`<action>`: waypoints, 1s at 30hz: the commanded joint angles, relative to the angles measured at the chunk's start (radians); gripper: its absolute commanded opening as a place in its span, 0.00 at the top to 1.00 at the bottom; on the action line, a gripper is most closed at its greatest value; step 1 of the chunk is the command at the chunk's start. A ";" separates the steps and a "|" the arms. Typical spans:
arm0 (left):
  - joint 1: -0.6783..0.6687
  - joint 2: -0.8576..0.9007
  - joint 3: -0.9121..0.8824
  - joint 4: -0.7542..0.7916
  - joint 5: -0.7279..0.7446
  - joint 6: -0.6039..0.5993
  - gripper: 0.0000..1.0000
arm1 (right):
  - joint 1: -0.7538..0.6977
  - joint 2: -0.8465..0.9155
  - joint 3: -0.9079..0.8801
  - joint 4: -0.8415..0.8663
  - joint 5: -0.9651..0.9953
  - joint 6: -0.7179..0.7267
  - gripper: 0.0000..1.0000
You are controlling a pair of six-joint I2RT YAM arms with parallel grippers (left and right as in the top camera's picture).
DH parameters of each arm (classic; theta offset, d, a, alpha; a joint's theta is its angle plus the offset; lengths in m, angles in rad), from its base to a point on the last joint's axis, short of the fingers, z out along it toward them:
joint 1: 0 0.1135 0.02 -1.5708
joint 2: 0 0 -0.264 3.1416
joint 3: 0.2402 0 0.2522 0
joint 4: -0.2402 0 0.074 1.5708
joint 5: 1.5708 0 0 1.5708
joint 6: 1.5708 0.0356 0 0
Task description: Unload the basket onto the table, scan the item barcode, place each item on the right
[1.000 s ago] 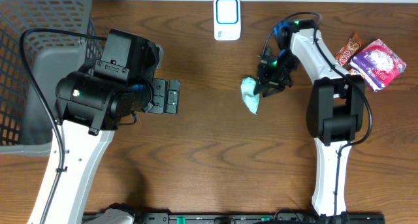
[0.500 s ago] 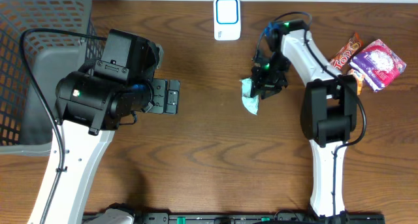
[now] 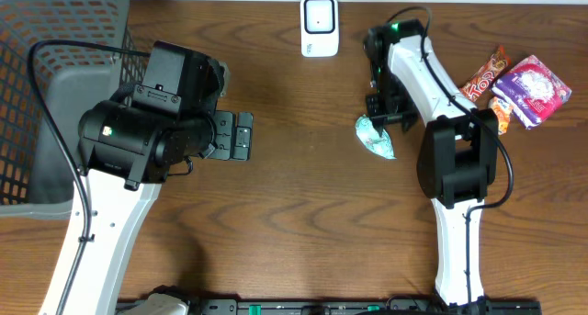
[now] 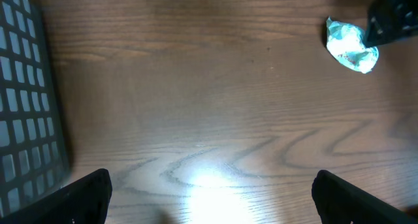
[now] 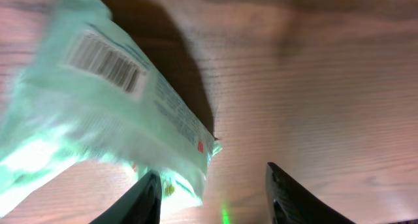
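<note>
1. The right gripper (image 5: 212,172) had its jaws parted; the packet's corner and bare table (image 3: 303,214) showed between them. Nothing was held.
2. The mint packet (image 3: 377,136) lay on the table just beside the right gripper (image 3: 386,108). In the right wrist view its corner sat by the left-hand finger (image 5: 149,194); contact could not be told.
3. The barcode (image 5: 108,64) faced up toward the wrist camera, printed on crinkled film.
4. The scanner (image 3: 319,26) stood near the far table edge, well apart from the packet. The scan looked not yet done.
5. The left gripper (image 4: 210,178) was spread wide, empty, and well apart from the packet (image 4: 351,46).
6. Risks, as I judged them:
   - A re-grasp might catch only the thin corner, and the slick film could slip out on the lift.
   - A finger closing over the label would block the read.
   - A squeeze could crease the film across the bars, so the scanner would miss them.
   - A tilt on the carry could turn the label away from the scanner window.
   - A nudge from a closing finger could slide the light packet away.
</note>
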 commanded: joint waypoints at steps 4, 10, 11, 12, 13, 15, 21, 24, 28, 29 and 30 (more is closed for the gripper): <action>0.001 -0.005 0.001 -0.001 0.002 0.006 0.02 | 0.060 -0.005 0.128 -0.081 -0.021 -0.085 0.42; 0.001 -0.005 0.001 -0.001 0.002 0.006 0.02 | 0.164 -0.005 0.086 -0.080 0.043 -0.092 0.25; 0.001 -0.005 0.001 -0.001 0.002 0.006 0.02 | 0.180 -0.005 0.073 -0.075 0.079 -0.087 0.16; 0.001 -0.005 0.001 -0.001 0.002 0.006 0.02 | 0.194 -0.005 0.059 -0.069 0.113 -0.078 0.12; 0.001 -0.005 0.001 -0.001 0.002 0.006 0.02 | 0.210 -0.005 0.043 -0.061 0.153 -0.064 0.05; 0.001 -0.005 0.001 -0.001 0.002 0.006 0.02 | 0.236 -0.005 0.017 -0.049 0.209 -0.035 0.03; 0.001 -0.005 0.001 -0.001 0.002 0.006 0.02 | 0.288 -0.005 -0.072 0.004 0.359 0.061 0.05; 0.001 -0.005 0.001 -0.001 0.002 0.006 0.02 | 0.294 -0.004 -0.115 0.035 0.429 0.092 0.07; 0.001 -0.005 0.001 -0.001 0.002 0.006 0.02 | 0.285 -0.005 -0.181 0.111 0.428 0.072 0.14; 0.001 -0.005 0.001 -0.001 0.002 0.006 0.02 | 0.281 -0.004 -0.202 0.132 0.427 0.061 0.14; 0.001 -0.005 0.001 -0.001 0.002 0.006 0.02 | 0.278 -0.005 -0.219 0.148 0.425 0.055 0.14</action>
